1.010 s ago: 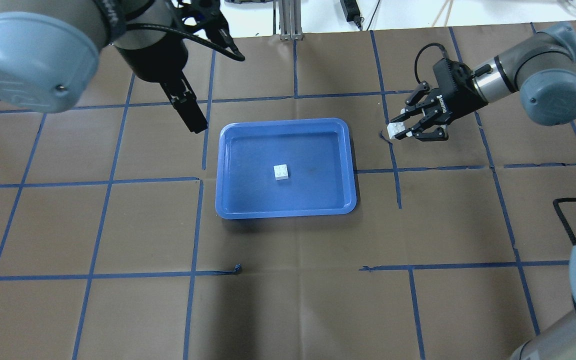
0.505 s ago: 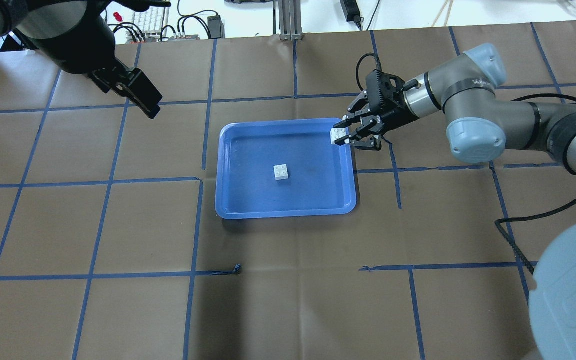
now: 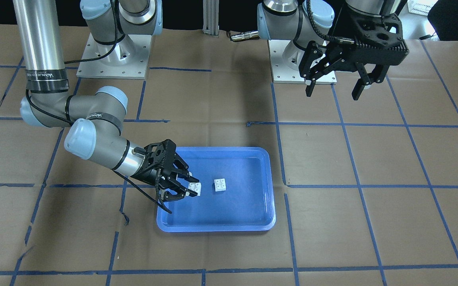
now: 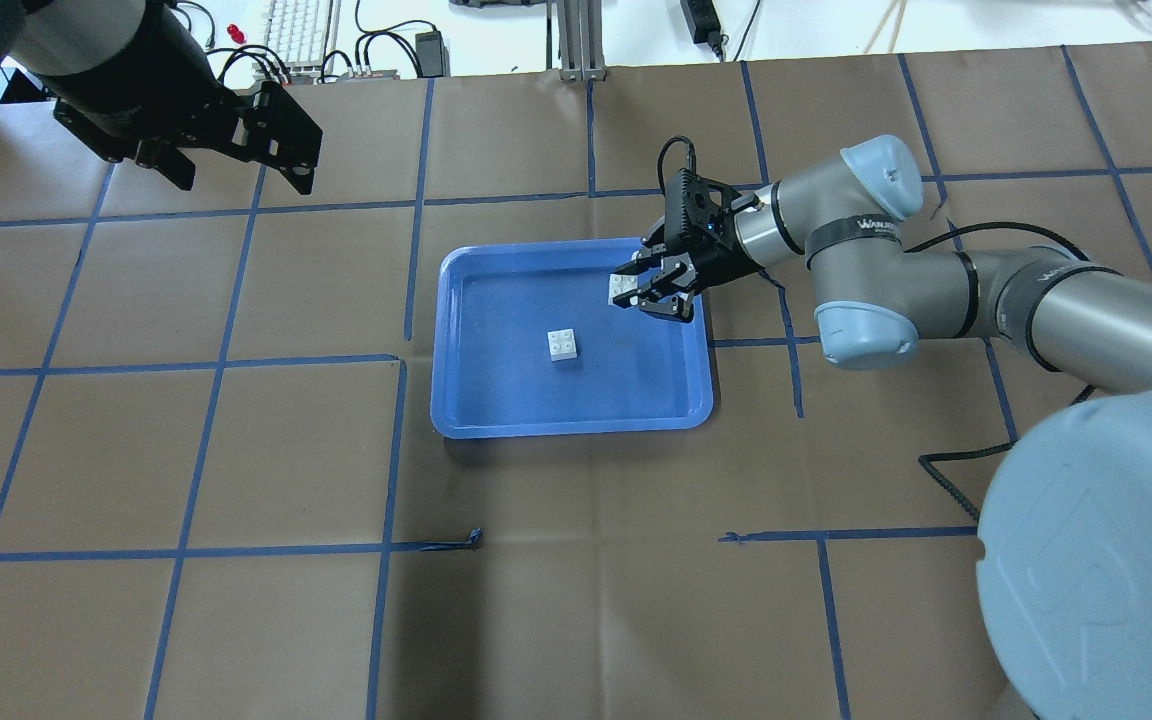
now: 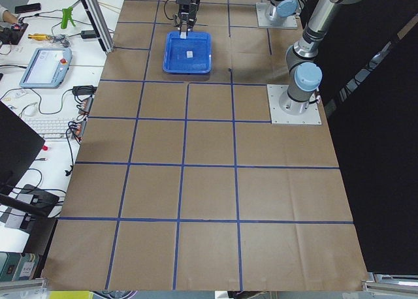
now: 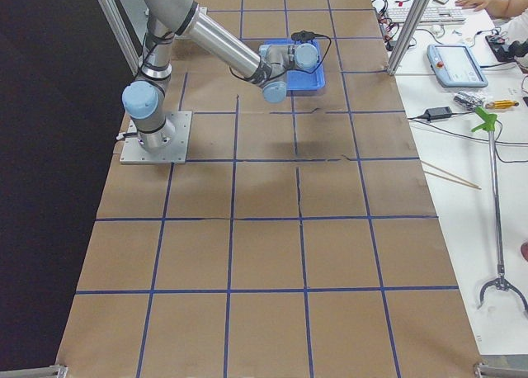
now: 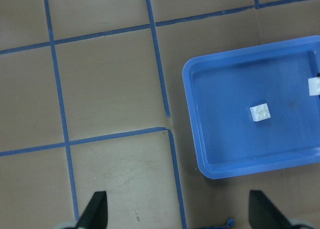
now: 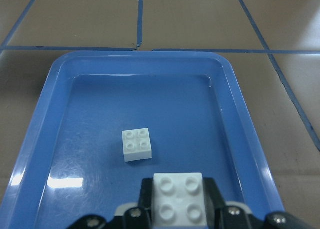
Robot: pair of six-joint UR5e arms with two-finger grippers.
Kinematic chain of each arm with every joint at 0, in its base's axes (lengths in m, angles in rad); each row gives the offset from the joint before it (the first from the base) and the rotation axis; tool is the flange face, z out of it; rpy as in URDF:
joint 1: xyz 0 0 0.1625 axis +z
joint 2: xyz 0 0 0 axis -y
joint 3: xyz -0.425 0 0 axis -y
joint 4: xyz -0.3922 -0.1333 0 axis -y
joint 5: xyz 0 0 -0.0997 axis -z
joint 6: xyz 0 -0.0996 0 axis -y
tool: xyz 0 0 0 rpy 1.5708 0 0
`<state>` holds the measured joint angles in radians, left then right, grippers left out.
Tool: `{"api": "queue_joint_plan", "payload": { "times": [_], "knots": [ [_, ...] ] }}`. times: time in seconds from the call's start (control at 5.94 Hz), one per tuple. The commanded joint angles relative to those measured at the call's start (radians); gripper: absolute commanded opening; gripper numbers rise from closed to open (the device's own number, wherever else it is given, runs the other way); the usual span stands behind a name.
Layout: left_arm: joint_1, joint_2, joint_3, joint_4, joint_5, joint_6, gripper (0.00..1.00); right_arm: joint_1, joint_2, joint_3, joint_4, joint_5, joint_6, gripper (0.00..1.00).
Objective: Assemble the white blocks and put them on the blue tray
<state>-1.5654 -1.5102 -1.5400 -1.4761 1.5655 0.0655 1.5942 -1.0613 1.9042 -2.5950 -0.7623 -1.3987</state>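
Observation:
The blue tray [image 4: 496,400] lies mid-table, also in the front view [image 3: 253,214]. One white block [image 4: 563,344] lies studs up near the tray's middle; it shows in the front view [image 3: 220,185], the left wrist view [image 7: 260,112] and the right wrist view [image 8: 136,144]. My right gripper [image 4: 626,292] is shut on the second white block [image 4: 621,287] and holds it above the tray's right part, studs up [image 8: 178,205], apart from the first. My left gripper [image 4: 236,170] is open and empty, high over the table left of the tray [image 3: 334,87].
Brown paper with a grid of blue tape lines covers the table [image 4: 576,600]. A loose curl of tape [image 4: 474,538] lies in front of the tray. Cables, a keyboard and a metal post [image 4: 576,40] stand past the far edge.
My right gripper has carried its white block leftward from the table beside the tray to above the tray's right part. My left arm has pulled back, away from the tray.

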Motion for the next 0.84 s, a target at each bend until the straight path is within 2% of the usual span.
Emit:
{"api": "queue_joint_plan", "payload": {
  "times": [0.0,0.67],
  "knots": [
    [0.001,0.010,-0.029,-0.010,-0.012,-0.009,0.99,0.039,0.047,0.001,-0.080,-0.025,0.066,0.25],
    [0.005,0.010,-0.040,-0.010,0.001,-0.004,0.99,0.070,0.075,0.009,-0.089,-0.054,0.066,0.25]
  ]
}}
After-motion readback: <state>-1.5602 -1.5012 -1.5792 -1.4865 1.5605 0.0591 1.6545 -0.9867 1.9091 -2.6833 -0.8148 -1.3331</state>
